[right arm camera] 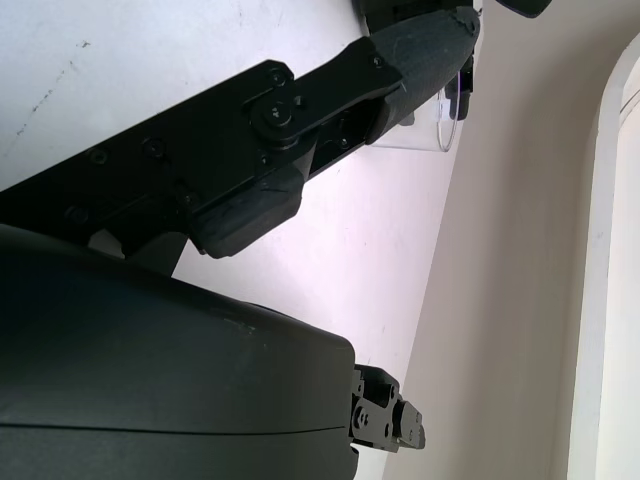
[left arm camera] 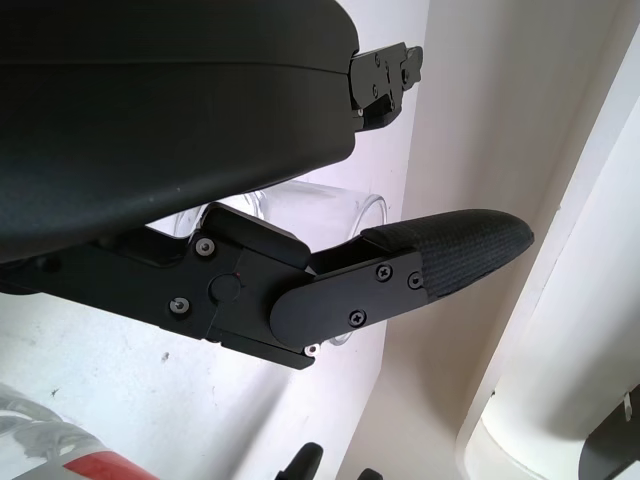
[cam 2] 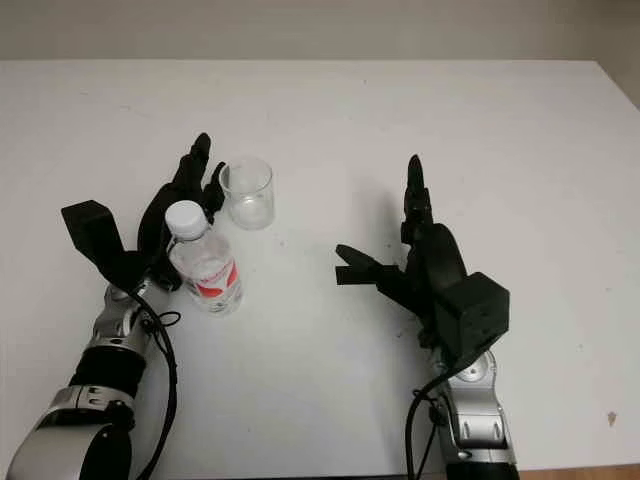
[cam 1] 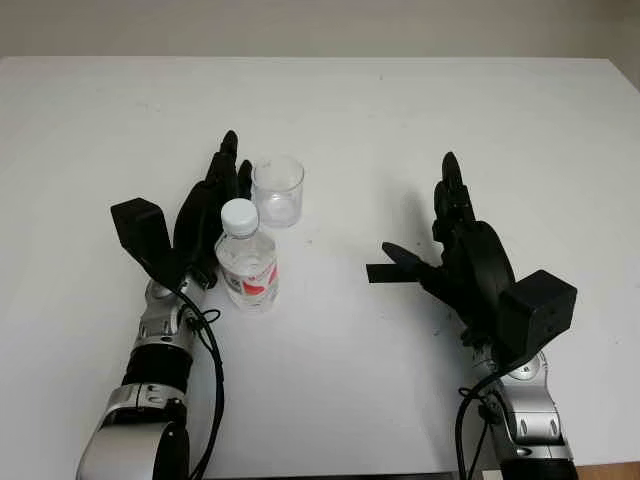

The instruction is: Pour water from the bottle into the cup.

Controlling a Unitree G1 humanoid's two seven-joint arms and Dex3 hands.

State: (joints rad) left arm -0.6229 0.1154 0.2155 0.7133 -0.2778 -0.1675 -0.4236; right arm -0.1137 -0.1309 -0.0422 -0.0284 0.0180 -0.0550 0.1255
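A small clear water bottle [cam 1: 247, 262] with a white cap and a red label stands upright on the white table [cam 1: 360, 100]. A clear empty cup [cam 1: 277, 191] stands just beyond it, slightly to the right. My left hand [cam 1: 212, 200] is open right beside the bottle's left side, its fingers reaching past the bottle toward the cup. In the left wrist view the cup [left arm camera: 335, 207] shows behind a finger [left arm camera: 440, 255], and the bottle's label [left arm camera: 60, 458] sits at the edge. My right hand [cam 1: 440, 230] hangs open over the table's right middle, far from both.
The table's far edge meets a pale wall [cam 1: 320, 25]. The right wrist view shows the cup [right arm camera: 442, 125] far off past the right hand's fingers [right arm camera: 410, 50]. Bare tabletop lies between the bottle and my right hand.
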